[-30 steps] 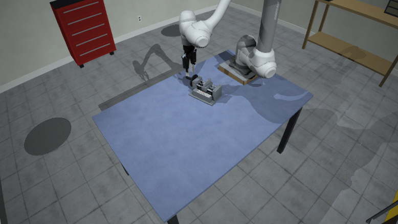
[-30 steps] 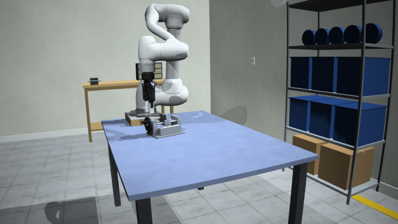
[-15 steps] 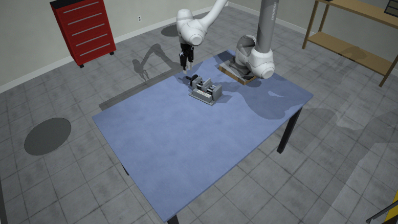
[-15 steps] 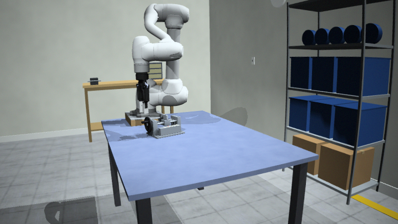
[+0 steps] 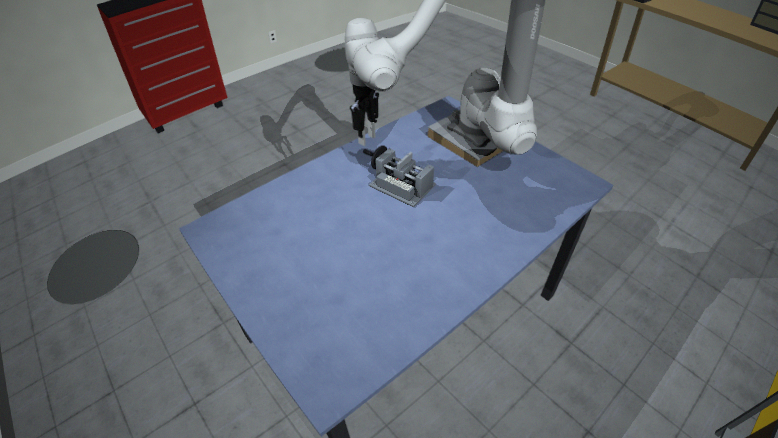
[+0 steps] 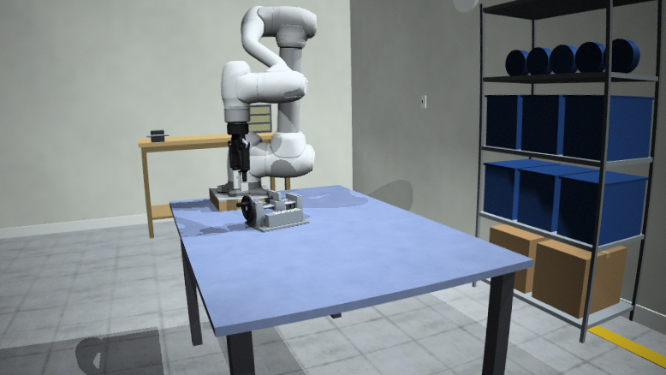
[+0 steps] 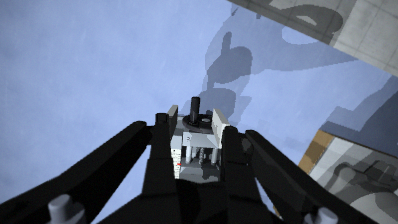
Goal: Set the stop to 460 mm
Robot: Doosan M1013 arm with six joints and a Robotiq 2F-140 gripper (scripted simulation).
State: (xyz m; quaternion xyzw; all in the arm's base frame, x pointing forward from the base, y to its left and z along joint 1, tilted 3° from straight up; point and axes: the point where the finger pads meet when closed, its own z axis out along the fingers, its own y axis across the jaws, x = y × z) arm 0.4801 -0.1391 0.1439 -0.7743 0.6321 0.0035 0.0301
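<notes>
- Hovering above the handwheel, the hand stands with fingers part-way apart, nothing between them.
- Wheel lies below the fingertips; its crank knob juts outward, away from the vise-like frame. Lowering onto the knob appears to be next.
- Wheel: black disc, upright, at the frame's end.
- Frame: grey, on the table; scale pale, red-marked, reading illegible.

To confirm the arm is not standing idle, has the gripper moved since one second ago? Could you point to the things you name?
Yes, in the exterior view the gripper [image 5: 366, 135] [image 6: 240, 183] [image 7: 195, 115] shifted toward the picture's left, relative to the handwheel [image 5: 377, 156] [image 6: 248, 212] [image 7: 189, 124].
</notes>
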